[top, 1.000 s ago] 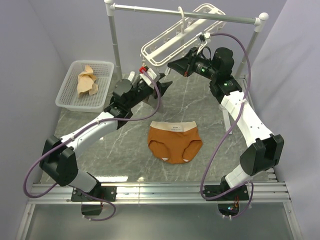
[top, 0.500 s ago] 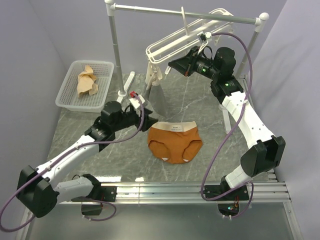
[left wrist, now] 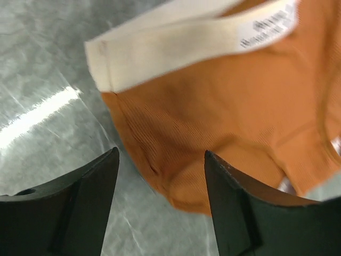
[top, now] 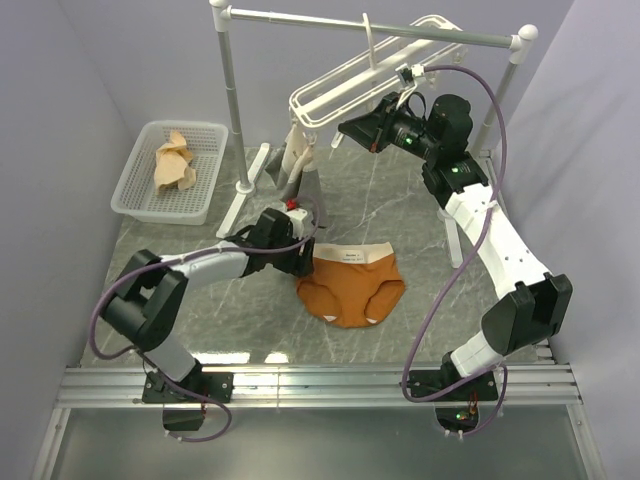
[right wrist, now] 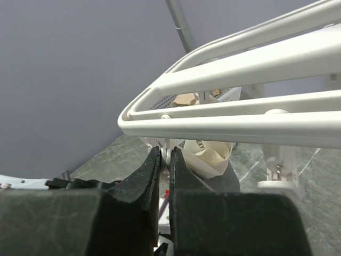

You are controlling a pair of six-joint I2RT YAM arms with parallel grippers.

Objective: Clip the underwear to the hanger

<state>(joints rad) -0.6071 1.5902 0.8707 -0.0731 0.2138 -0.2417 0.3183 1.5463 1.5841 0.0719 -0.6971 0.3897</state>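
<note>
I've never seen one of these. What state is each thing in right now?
Underwear: lying flat, unclipped.
Hanger: hooked on the rail, tilted.
Left pincer: open, low over the underwear's edge, holding nothing.
Right pincer: shut on a hanger clip.
Grey-and-beige garment: hanging from the hanger.
Tan cloth: crumpled in the basket.

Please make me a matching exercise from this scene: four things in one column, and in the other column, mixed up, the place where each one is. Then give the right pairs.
1. underwear
2. hanger
3. tan cloth
4. grey-and-beige garment

A. in the white basket
B. dangling under one end of the hanger
C. flat on the table
D. hooked over the grey rail

Pairs: 1-C, 2-D, 3-A, 4-B.
</note>
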